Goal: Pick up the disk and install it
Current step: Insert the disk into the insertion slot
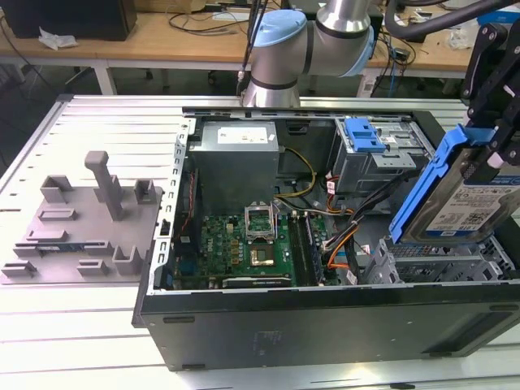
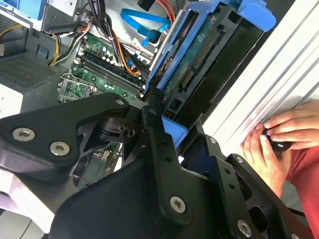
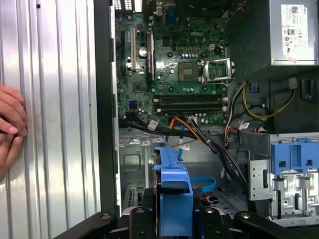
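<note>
At the exterior view's right, your end effector (image 1: 494,158) is clenched on the disk (image 1: 465,203), its black fingers gripping the drive from above. You have the disk lifted and tilted. Its white-and-blue label faces the camera, and its blue frame runs along the edge toward the exterior view's left. It hangs over the perforated drive cage (image 1: 439,264) in the lower right corner of the open computer case (image 1: 325,325); you cannot tell from here whether the two touch.

Inside the case, the green motherboard (image 1: 244,244) lies toward the lower centre of the frame. The grey power supply (image 1: 236,154) sits above it, and a blue plastic clip (image 1: 363,134) sits on the bay at the upper right. Orange cables (image 1: 345,244) run between the motherboard and the cage.

In the second wrist view you see the disk (image 2: 199,55) from its circuit-board side, clamped between the black linkages. In the first wrist view it appears edge-on (image 3: 172,194), blue frame toward the camera, with the case interior beyond it.

On the exterior view's left, a grey fixture plate (image 1: 81,219) with upright blocks rests on the slotted tabletop (image 1: 81,341), well apart from the disk. A person's hands (image 2: 279,134) sit close together on the tabletop, just outside the case wall.
</note>
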Action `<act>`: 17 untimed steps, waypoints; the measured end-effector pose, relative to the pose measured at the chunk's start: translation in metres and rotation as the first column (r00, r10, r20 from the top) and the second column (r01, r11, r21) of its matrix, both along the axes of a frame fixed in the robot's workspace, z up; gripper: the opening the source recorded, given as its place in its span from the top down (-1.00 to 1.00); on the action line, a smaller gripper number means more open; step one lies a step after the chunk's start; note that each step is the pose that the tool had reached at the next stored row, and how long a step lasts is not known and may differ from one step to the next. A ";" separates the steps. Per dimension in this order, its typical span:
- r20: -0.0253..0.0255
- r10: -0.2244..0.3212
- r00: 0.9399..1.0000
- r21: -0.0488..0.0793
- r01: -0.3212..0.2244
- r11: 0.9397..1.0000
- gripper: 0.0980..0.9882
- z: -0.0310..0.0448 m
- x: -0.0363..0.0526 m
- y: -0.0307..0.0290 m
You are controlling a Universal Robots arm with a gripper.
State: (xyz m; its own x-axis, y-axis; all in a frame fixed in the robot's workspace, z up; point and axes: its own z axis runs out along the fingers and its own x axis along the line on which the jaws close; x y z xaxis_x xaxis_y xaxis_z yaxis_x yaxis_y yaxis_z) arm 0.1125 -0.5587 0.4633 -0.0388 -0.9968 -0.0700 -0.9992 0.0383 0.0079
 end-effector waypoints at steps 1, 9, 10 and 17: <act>0.000 0.001 1.000 0.000 -0.001 1.000 0.40 -0.0001 -0.0001 0.0000; 0.000 0.020 1.000 -0.001 -0.020 1.000 0.40 -0.0015 -0.0005 -0.0004; 0.000 0.020 1.000 -0.001 -0.020 1.000 0.40 -0.0020 -0.0005 -0.0005; 0.000 0.020 1.000 -0.001 -0.020 1.000 0.40 -0.0032 0.0006 -0.0007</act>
